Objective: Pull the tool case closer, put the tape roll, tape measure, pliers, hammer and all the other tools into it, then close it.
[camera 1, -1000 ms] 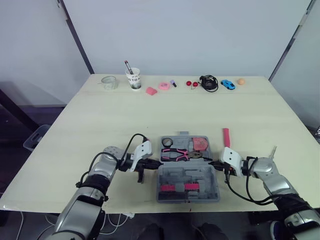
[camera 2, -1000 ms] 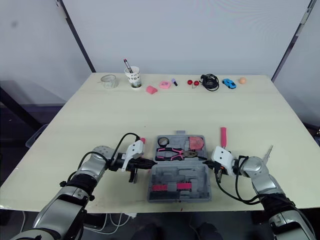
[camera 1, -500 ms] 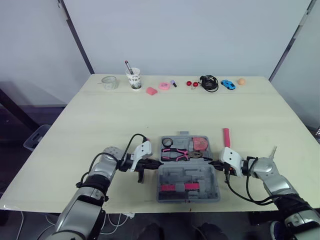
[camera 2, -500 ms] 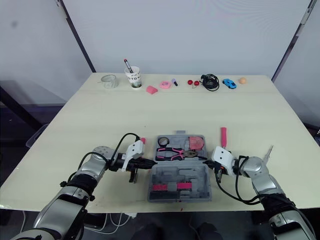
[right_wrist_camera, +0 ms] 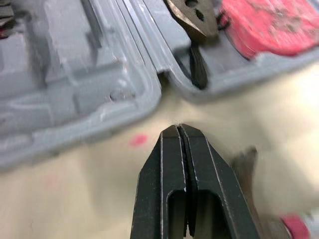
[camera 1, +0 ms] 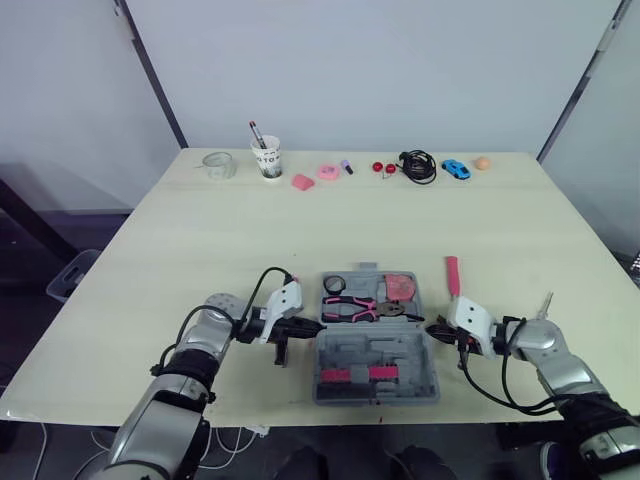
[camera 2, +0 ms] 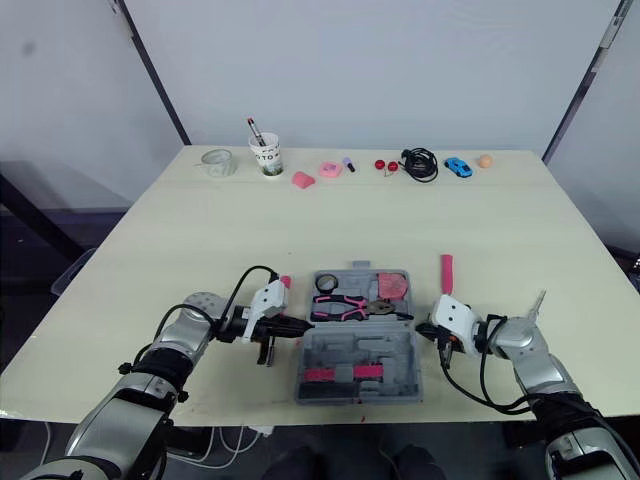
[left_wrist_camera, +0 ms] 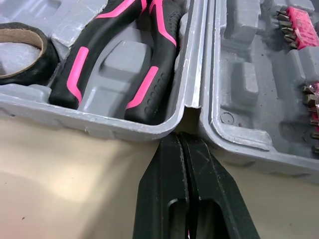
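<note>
Left wrist view puts your left gripper (left_wrist_camera: 181, 142), fingers pressed together and holding nothing, right at the left end of the tool case's (left_wrist_camera: 197, 55) hinge seam, where its two open halves meet. Your right gripper (right_wrist_camera: 178, 130) is at the other end of that seam, also pressed together and empty, a little off the case wall.

The case lies open near the front edge of the desk (camera 1: 250, 240), between your two arms. Its far half holds the tape roll (left_wrist_camera: 42, 69), the pliers (left_wrist_camera: 158, 50) and the red tape measure (camera 1: 402, 286).

What matters now is the pink-handled tool, which I take to be the hammer (camera 1: 452, 275). It lies out on the desk just beside the right wall of the case's far half, just beyond your right gripper. Its handle runs away from you, roughly front to back. Your right arm is much the nearer one, so reach with that; you would need to part the fingers first and turn them across the handle.

A thin grey thing (camera 1: 545, 300) lies by your right forearm; I cannot tell what it is. The cup (camera 1: 268, 158), cable (camera 1: 418, 165) and toy car (camera 1: 456, 168) line the far edge, well apart from your work.
</note>
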You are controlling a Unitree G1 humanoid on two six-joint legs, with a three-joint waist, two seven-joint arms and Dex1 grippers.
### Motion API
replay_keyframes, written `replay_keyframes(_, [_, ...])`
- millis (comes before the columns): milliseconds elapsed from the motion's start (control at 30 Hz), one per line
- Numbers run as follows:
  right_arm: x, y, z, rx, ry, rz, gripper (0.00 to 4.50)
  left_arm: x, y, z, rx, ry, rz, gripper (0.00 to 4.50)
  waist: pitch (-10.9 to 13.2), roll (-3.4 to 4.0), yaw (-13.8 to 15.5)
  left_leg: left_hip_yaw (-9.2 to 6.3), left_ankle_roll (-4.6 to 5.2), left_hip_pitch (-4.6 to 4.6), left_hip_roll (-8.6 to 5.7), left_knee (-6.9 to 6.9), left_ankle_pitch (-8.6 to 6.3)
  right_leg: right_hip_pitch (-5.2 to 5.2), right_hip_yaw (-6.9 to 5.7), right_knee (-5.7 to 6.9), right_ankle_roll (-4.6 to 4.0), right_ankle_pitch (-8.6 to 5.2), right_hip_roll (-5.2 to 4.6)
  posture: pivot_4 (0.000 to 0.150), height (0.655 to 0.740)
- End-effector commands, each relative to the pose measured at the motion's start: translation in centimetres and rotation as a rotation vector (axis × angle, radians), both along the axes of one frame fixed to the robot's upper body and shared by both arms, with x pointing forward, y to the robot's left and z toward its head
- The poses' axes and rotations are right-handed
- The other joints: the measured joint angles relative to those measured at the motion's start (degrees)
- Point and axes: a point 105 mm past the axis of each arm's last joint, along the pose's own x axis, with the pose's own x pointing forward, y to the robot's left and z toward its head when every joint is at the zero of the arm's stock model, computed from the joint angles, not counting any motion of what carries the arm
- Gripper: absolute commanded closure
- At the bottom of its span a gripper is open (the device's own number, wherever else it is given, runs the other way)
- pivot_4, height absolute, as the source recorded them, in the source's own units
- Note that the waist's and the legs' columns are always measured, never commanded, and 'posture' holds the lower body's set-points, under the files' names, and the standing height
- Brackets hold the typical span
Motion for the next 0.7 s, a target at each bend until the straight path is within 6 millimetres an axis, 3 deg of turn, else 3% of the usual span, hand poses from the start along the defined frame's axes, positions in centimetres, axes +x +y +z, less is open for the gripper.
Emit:
replay_keyframes(33, [0.2,-0.9,2.1,0.04,-0.077,-0.027,4.49,0.1,1.8,0.9,-0.003,-0.039,0.054,4.45,0.0,0.0,-0.03,0.0,0.0,0.0,0.01,-0.01,0.0,0.0,0.0,0.0,0.0,0.0,0.0,0.15,0.74])
replay_keyframes(233, [-0.7,-1.8,4.3,0.204,-0.129,-0.119,4.49,-0.8,2.2,4.6,-0.209,-0.135,0.1,4.45,0.02,0.0,0.27,0.01,0.0,-0.05,0.03,-0.03,0.0,-0.01,-0.02,-0.03,0.0,0.0,-0.05,0.15,0.74])
replay_keyframes(400, [-1.7,-4.0,5.5,0.294,-0.163,-0.237,4.49,-1.8,4.0,7.0,-0.337,-0.202,0.229,4.45,0.02,-0.01,0.4,0.03,0.0,-0.08,0.03,-0.03,0.0,-0.01,-0.06,-0.04,0.0,0.0,-0.14,0.15,0.74])
replay_keyframes(633, [-4.2,-9.0,5.4,0.351,-0.17,-0.45,4.49,-4.5,8.3,7.2,-0.363,-0.218,0.465,4.45,0.02,0.0,0.25,0.01,-0.01,0.01,0.05,-0.1,-0.01,0.0,-0.03,-0.07,0.0,-0.01,-0.15,0.15,0.74])
replay_keyframes(667, [-4.6,-9.6,5.4,0.357,-0.17,-0.476,4.5,-4.9,8.9,7.0,-0.357,-0.217,0.496,4.07,0.02,-0.01,0.26,0.01,-0.01,0.01,0.06,-0.13,-0.01,-0.01,-0.04,-0.08,-0.01,-0.02,-0.15,0.15,0.74])
replay_keyframes(700, [-4.8,-9.9,5.4,0.362,-0.17,-0.491,4.5,-5.2,9.2,6.9,-0.355,-0.216,0.514,4.07,0.04,0.0,0.26,0.02,-0.01,0.02,0.06,-0.13,-0.01,0.0,-0.04,-0.08,-0.01,-0.02,-0.15,0.15,0.74])
